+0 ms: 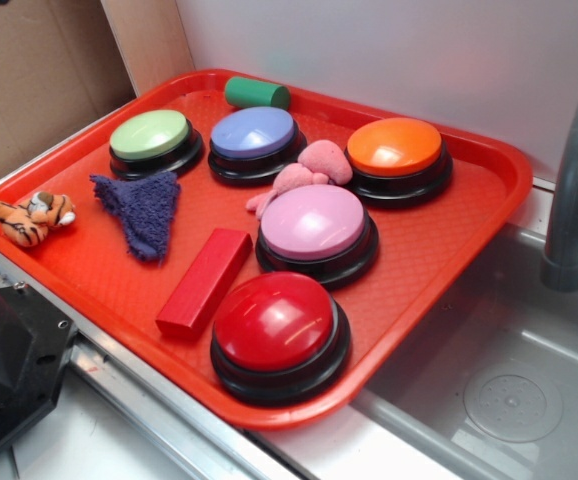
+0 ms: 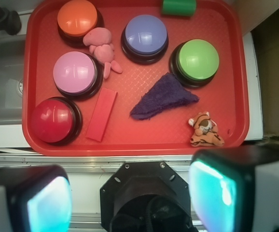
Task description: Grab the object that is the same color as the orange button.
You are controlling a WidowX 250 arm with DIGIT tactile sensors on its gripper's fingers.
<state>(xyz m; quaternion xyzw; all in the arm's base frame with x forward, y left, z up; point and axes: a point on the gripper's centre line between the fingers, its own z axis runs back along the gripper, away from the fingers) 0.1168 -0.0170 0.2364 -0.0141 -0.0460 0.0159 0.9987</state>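
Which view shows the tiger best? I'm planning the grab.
The wrist view: the tiger lies whole, seen from above, clear of the cloth. The exterior view shows it from the side, at the tray edge.

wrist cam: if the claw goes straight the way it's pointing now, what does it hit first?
Probably the metal counter strip at the red tray's near edge, not the tiger toy, which sits right of center. The claw looks open; depth is unclear.

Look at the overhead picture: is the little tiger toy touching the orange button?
No. The tiger toy lies near one tray corner, while the orange button sits at the opposite corner.
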